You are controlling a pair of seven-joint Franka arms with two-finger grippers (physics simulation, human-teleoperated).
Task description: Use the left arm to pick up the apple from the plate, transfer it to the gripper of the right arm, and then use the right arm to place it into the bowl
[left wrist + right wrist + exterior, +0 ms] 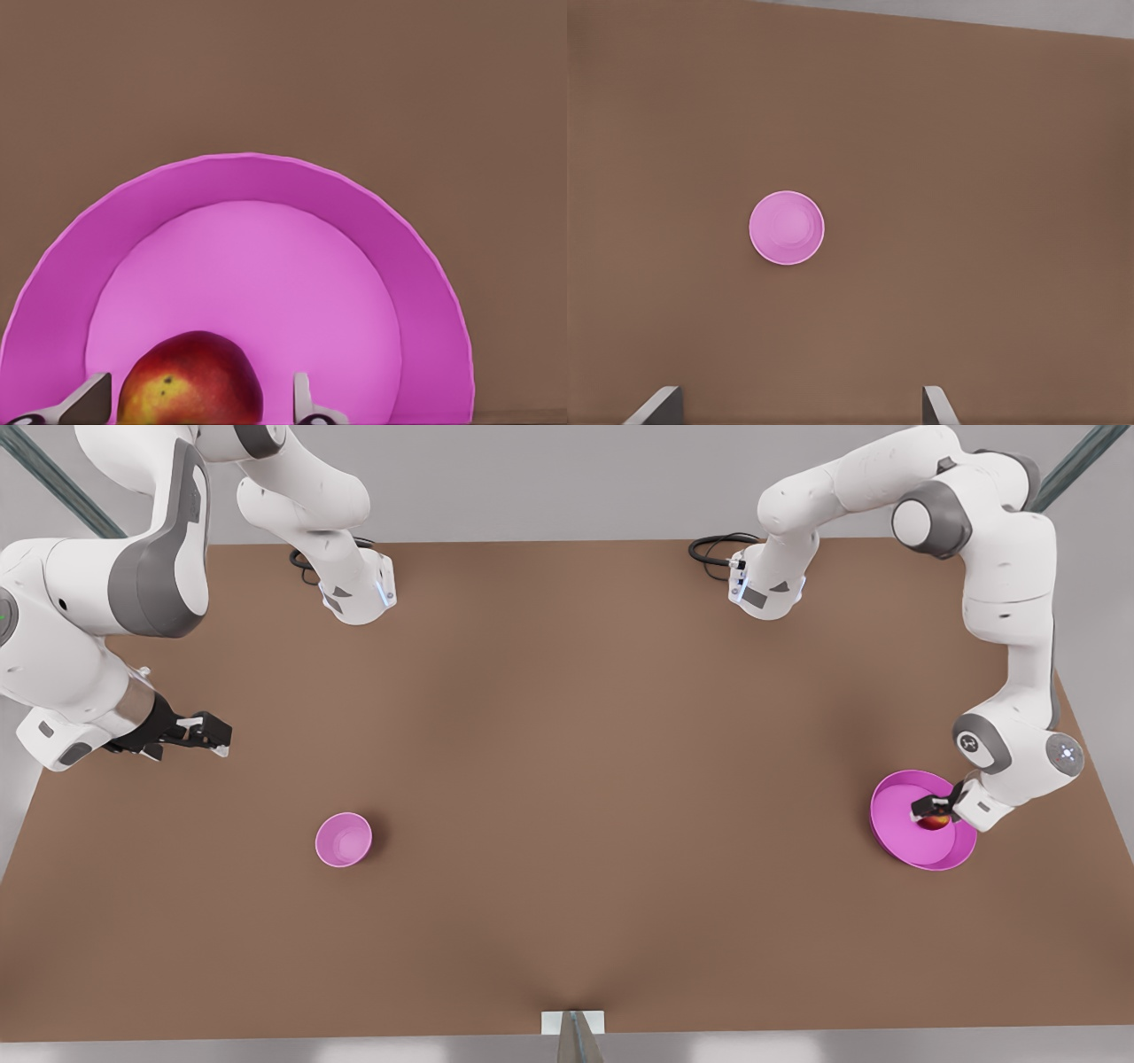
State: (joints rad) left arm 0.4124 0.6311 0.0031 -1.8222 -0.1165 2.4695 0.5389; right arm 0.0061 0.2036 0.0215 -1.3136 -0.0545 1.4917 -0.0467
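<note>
Left arm reaching for the apple

Left gripper (932,811) spread wide around the apple (190,379) on the plate (890,815), toward one side of the table; next, squeeze and lift. Right gripper (208,735) waits, parted, near the bowl (344,840).

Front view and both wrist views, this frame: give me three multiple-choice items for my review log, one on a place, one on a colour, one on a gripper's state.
1. Where is the apple?
A. in the bowl
B. on the plate
C. on the bare table

2. What colour is the bowl?
A. pink
B. green
C. white

3. How does the left gripper stand?
A. shut, far from the apple
B. open, one finger on each side of the apple
C. open, above the bowl

Key: 1 B, the apple lies on the plate. 2 A, pink inside and on its rim. 3 B, gaps show beside the apple. The right gripper waits, open, above the table.
</note>
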